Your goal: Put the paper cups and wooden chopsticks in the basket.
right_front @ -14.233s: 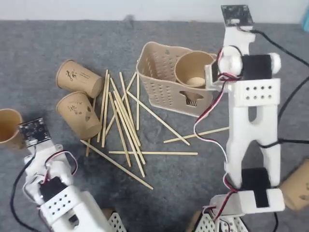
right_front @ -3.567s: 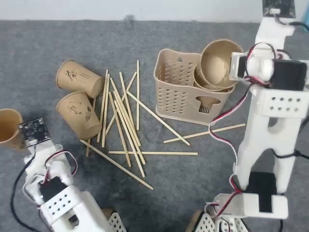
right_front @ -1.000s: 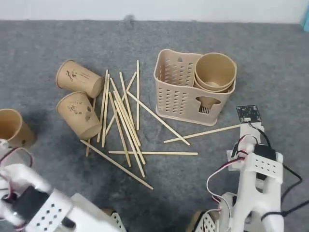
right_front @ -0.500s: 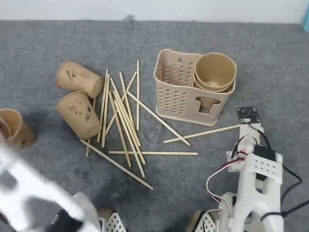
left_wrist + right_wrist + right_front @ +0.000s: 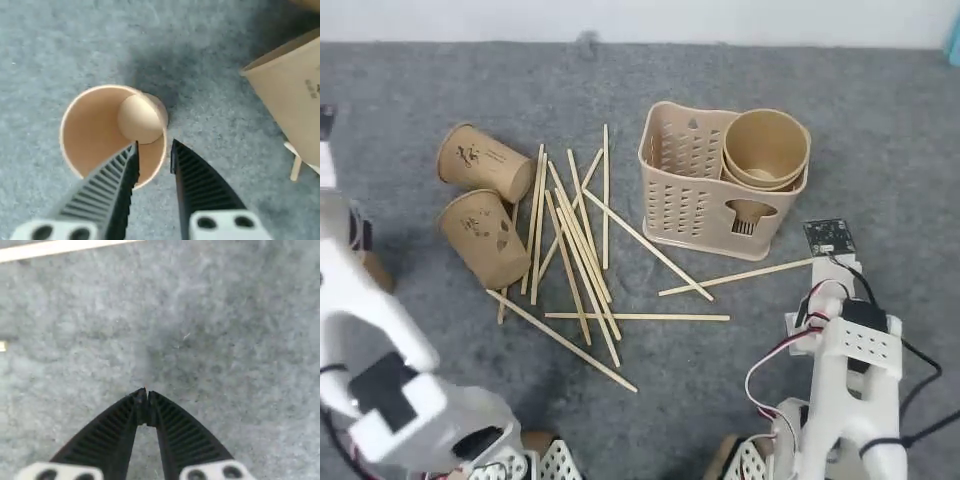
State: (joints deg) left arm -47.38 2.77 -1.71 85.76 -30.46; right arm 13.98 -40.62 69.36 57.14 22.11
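High: basket (image 5: 705, 200) holds two nested cups (image 5: 765, 145); two more lie beside scattered chopsticks (image 5: 582, 250) on grey carpet (image 5: 440, 80) | Left wrist: left gripper (image 5: 154, 145), fingers narrowly apart astride the rim of an upright cup (image 5: 100, 130); grasp step, next likely close and lift | Right wrist: right gripper (image 5: 144, 394) pinched closed, empty, over carpet.

- Soft, even light across the high view; the carpet (image 5: 440, 60) is bright, with no glare.
- Faint shadows hug the basket (image 5: 695, 185) and the paper cups (image 5: 485, 160) lying flat.
- Left wrist view: a dark shadow pools beside the upright cup (image 5: 112, 132).
- Right wrist view: a slightly dimmer patch sits ahead of the right claw (image 5: 145, 392).
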